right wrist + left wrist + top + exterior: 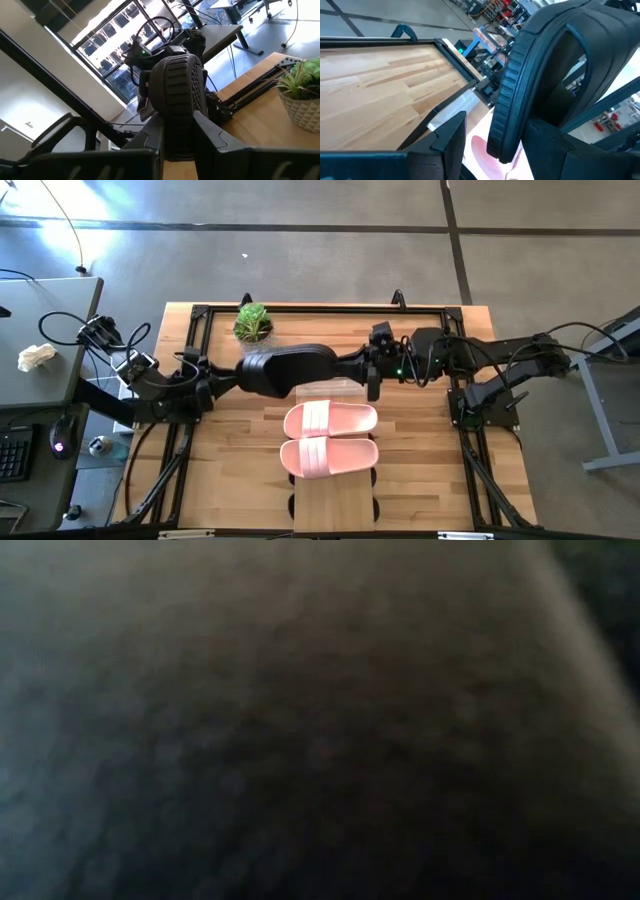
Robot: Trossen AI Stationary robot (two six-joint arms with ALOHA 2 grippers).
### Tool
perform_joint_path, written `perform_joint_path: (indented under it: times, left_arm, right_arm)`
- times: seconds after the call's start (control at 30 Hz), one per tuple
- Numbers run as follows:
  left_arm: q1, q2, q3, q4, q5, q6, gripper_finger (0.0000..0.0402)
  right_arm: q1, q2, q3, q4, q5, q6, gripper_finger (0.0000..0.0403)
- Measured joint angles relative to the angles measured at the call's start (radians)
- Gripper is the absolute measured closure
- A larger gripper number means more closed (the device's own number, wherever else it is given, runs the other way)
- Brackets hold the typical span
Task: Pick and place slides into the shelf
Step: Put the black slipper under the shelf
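Handling notes for the black slide (290,369), held in the air between both arms above the far end of the shelf (335,505), just beyond the pink pair. Left hand (222,380) is part open around one end of the slide; in the left wrist view the ribbed sole edge (507,95) stands on its side right at the fingers (451,137), strap arching away. Right hand (371,374) pinches the other end; in the right wrist view the ribbed sole (181,85) runs up from between the two dark fingers (207,131), narrow grip across the sole's thickness. So it's a right-hand hold so far, one hand at each end, slide spanning the gap.

The two pink slides (330,438) already lie side by side across the shelf's wood plank. Potted plant (253,323) sits on the tabletop (230,470) near its far edge, well apart from the shelf. Low view is blocked by something dark, no use.

Judgement: foam or rubber slide, light, somewhat flexible, so it may sag or twist if one hand lets go first. Ribbed sole gives decent friction. Best hold looks like the sole edge at heel or toe; the strap is softer and would deform. Not fragile. Risk is bumping the nearest pink slide when lowering.
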State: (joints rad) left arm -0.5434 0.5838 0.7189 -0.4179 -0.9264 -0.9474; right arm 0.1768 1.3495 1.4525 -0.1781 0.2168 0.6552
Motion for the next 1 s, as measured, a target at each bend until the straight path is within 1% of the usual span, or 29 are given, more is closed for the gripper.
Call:
perform_joint_path:
  times: [0.13,0.43,0.57,0.63,0.7,0.87,1.0]
  left_arm:
    - [0.0,0.0,0.0,0.007,0.0,0.0,0.0231]
    - [0.0,0.046,0.001,0.1,0.009,0.02,0.0231]
    - [0.0,0.063,0.001,0.141,-0.018,0.03,0.0234]
    - [0.0,0.07,0.0,0.154,-0.037,0.039,0.0247]
    - [0.001,0.075,0.0,0.189,-0.04,0.064,0.0272]
    - [0.0,0.086,0.0,0.266,-0.036,0.147,0.0364]
    - [0.0,0.086,0.0,0.284,-0.035,0.16,0.0367]
  right_arm:
    - [0.0,-0.001,0.0,0.001,0.001,0.0,0.0364]
    - [-0.007,-0.002,0.0,0.029,0.015,-0.005,0.0364]
    - [-0.007,-0.002,0.0,0.029,0.015,-0.005,0.0364]
    - [-0.007,-0.002,0.0,0.029,0.015,-0.005,0.0364]
    - [-0.007,-0.003,0.0,0.029,0.015,-0.005,0.0364]
    - [-0.006,-0.005,0.002,0.031,0.013,-0.002,0.0364]
    - [-0.006,-0.006,0.003,0.019,0.014,0.0,0.0364]
